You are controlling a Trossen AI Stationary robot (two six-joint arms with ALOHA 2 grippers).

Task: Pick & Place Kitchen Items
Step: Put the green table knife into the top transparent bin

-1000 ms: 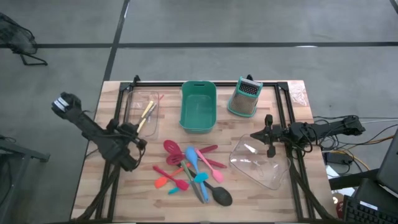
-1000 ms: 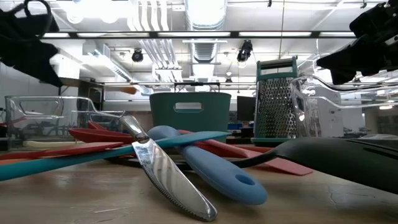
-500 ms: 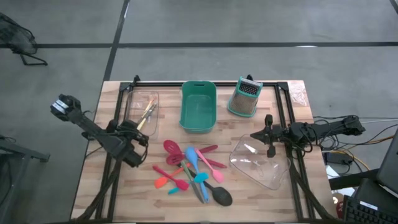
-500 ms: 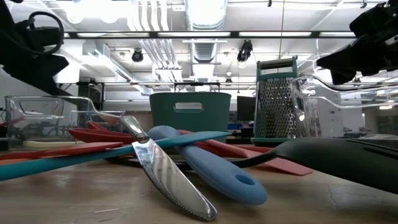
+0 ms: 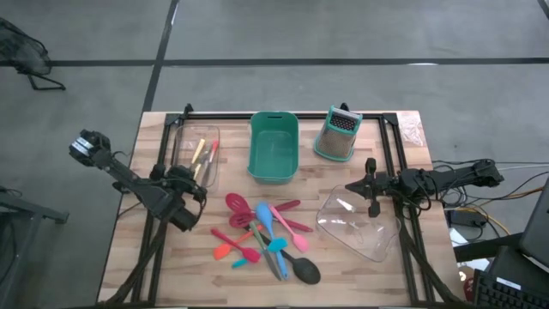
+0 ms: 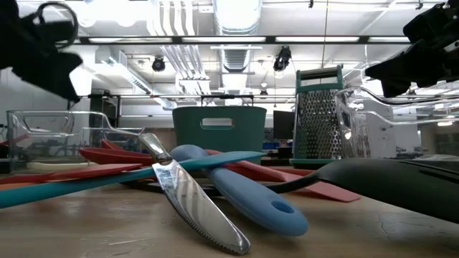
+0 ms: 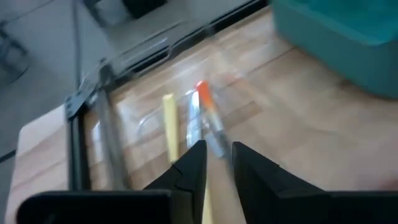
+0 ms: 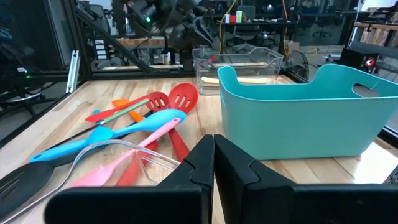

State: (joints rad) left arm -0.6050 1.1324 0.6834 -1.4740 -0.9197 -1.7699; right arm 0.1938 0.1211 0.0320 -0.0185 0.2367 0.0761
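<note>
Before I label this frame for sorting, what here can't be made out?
- Tools in the clear bin: the left wrist view is blurred; yellow and orange sticks show, their kind doesn't.
- Left gripper: nothing shows between its fingers there; the low view cuts it off at the edge.
- Utensil pile: handles overlap in the high view, so no exact count.
- Black spoon: cut off by the low view's edge.

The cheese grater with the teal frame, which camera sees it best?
The low view shows the box grater best: it stands upright beside the teal bin, its metal holes plain to see. The high view sees only its top and one slanted face near the table's far edge. Neither wrist view shows it.
</note>
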